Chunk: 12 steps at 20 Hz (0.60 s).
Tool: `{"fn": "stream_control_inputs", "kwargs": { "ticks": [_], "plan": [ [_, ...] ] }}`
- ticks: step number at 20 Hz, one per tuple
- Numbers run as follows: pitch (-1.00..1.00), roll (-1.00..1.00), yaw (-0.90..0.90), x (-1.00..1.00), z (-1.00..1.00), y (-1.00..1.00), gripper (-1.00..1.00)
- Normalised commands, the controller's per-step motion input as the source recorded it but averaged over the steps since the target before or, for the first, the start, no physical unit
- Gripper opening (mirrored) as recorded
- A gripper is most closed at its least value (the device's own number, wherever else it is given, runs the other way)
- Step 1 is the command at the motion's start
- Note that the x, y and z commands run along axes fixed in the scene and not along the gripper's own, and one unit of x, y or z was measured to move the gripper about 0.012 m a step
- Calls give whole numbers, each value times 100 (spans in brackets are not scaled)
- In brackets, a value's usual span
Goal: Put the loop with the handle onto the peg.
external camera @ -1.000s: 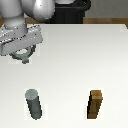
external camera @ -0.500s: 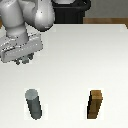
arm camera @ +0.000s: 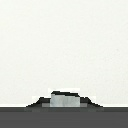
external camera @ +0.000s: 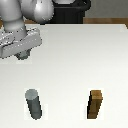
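Grey loop with the handle (arm camera: 64,100) rides in your gripper (external camera: 22,54), jaws clamped on it, now lifted and drifting slightly leftward; the peg (external camera: 34,104) waits at six o'clock, so carry it down-frame.

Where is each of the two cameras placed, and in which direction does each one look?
Exterior view: off the arm and raised, looking down on the white table with the peg, the brown block and the arm with its hand.
Wrist view: on the wrist, looking along the hand at bare table; only a small grey piece between dark shapes shows.
Shared: the white table; whether the grey piece is the loop, I cannot tell.
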Motion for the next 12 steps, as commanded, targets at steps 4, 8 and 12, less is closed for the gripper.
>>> {"fn": "stream_control_inputs", "kwargs": {
  "ticks": [4, 8, 12],
  "plan": [
    [0, 0, 0, 0, 100, 0, -100],
    [0, 0, 0, 25, 75, 0, -100],
    [0, 0, 0, 75, 0, 0, -100]
  ]
}}
